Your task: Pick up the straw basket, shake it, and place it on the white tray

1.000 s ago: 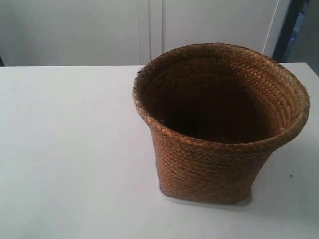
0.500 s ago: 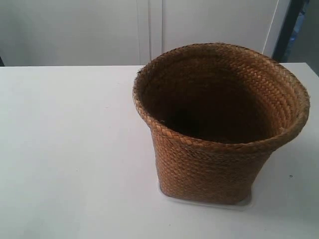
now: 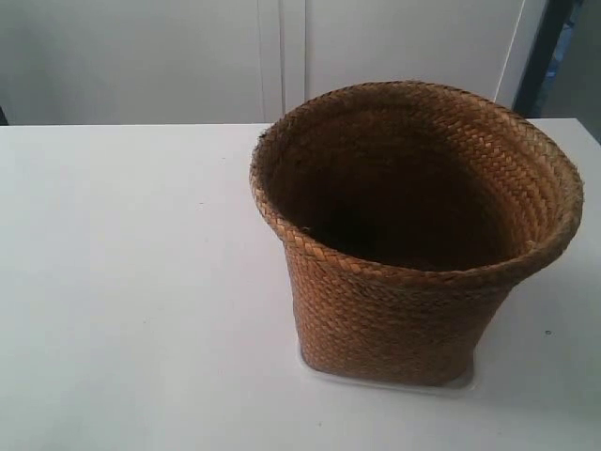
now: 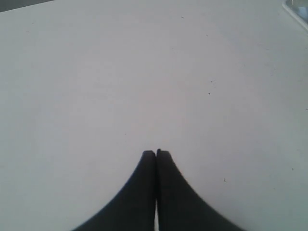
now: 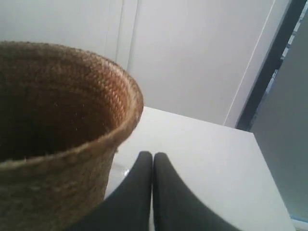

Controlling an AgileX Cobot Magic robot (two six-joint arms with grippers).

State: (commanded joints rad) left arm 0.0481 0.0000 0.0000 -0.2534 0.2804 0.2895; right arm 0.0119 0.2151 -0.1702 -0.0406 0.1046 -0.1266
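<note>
The straw basket (image 3: 404, 282) stands upright on the white tray (image 3: 464, 381), whose rim peeks out beneath its base, on a white surface (image 3: 131, 282). The left tool (image 4: 156, 153), clenched on nothing, hangs over bare surface. The right tool (image 5: 152, 155), likewise clenched and empty, sits just beside the basket's outer wall.

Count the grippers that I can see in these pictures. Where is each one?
2. The left gripper, shut, hangs over the white table. The right gripper, shut, sits beside the straw basket. The exterior view shows neither.
</note>
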